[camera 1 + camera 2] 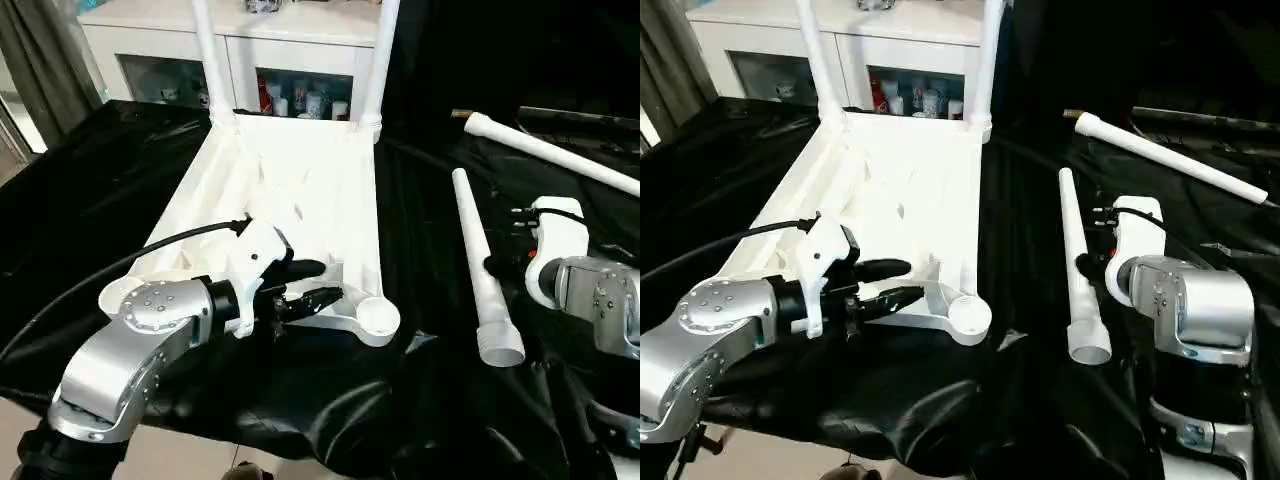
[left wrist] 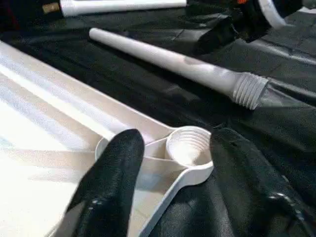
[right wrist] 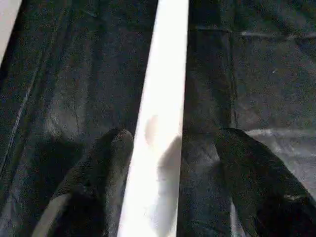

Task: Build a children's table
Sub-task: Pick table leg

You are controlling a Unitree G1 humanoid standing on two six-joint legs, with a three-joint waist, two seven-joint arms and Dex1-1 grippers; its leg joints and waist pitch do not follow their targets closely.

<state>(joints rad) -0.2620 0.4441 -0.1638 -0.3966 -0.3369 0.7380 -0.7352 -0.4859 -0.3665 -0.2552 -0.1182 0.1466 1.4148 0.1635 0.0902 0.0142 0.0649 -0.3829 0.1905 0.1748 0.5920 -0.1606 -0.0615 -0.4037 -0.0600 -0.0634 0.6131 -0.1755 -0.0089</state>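
The tabletop lies upside down on the black-draped bench, ribbed underside up, stretching from centre frame toward twelve o'clock. Two legs already stand upright in its far corner sockets, in front of the white glass-door cabinet. At the near right corner, an empty round socket faces up.

The left gripper sits at about nine o'clock from that socket, right at the tabletop's near edge. Its jaws stand apart, one black finger over the white plastic, the other over the black cloth beside the socket, and nothing is held between them.

Out at three o'clock, a loose leg lies flat on the cloth, its wide threaded end nearest the robot. The right gripper is just beside it, and the wrist view shows the jaws spread wide on either side of the white tube, clear of it on both flanks, not pinching it.

A fourth leg lies at about two o'clock, well apart.
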